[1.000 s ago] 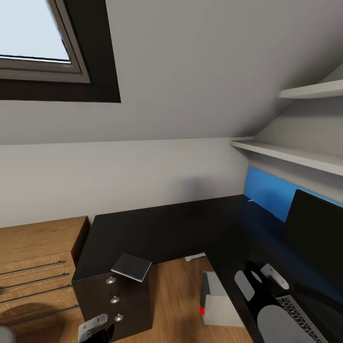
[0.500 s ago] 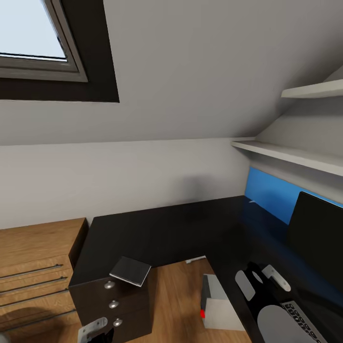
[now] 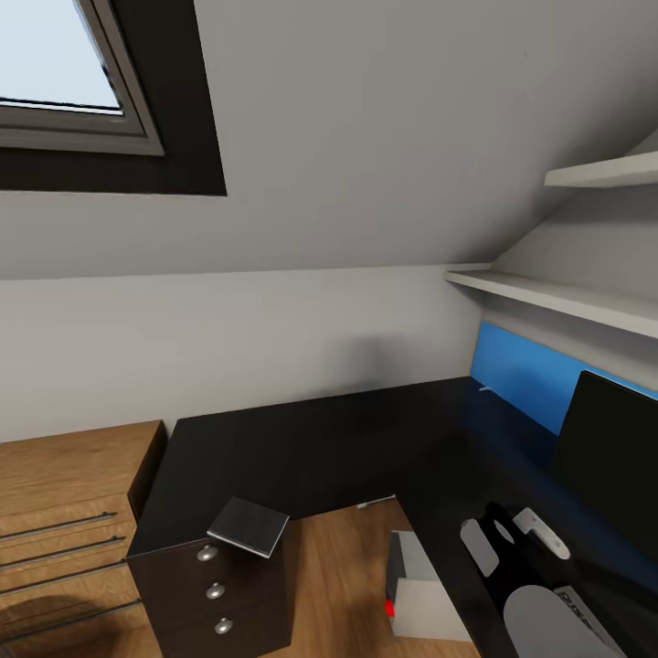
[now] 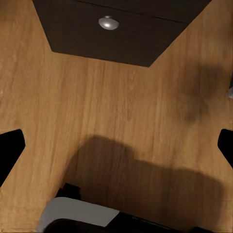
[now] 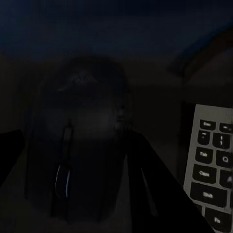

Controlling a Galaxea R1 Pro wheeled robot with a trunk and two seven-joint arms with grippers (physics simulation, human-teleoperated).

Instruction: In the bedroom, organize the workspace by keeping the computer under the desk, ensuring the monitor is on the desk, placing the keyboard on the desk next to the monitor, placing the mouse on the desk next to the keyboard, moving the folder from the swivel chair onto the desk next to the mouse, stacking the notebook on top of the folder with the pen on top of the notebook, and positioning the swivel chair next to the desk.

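Observation:
My right gripper [image 3: 510, 539] hangs low over the black desk [image 3: 302, 448], open, with its grey fingers [image 3: 478, 546] spread. In the right wrist view a dark mouse [image 5: 80, 155] lies on the desk right below, between the fingers, beside the black-keyed keyboard [image 5: 211, 165]. A corner of the keyboard [image 3: 580, 608] also peeks out by my right arm. The black monitor [image 3: 610, 448] stands on the desk at the right. A grey notebook [image 3: 249, 527] lies on the desk's left end above the drawers. The white computer [image 3: 416, 589] sits on the floor under the desk. My left gripper [image 4: 116, 145] is open above the wooden floor.
A dark drawer unit [image 3: 219, 594] with round knobs carries the desk's left end. A wooden dresser [image 3: 64, 493] stands to its left. White shelves [image 3: 557, 297] and a blue panel [image 3: 521, 370] hang above the desk on the right. A roof window [image 3: 64, 82] is at top left.
The whole head view has shifted, so the camera has moved. My left gripper has slipped out of the bottom of the head view. The right gripper stays open over the mouse.

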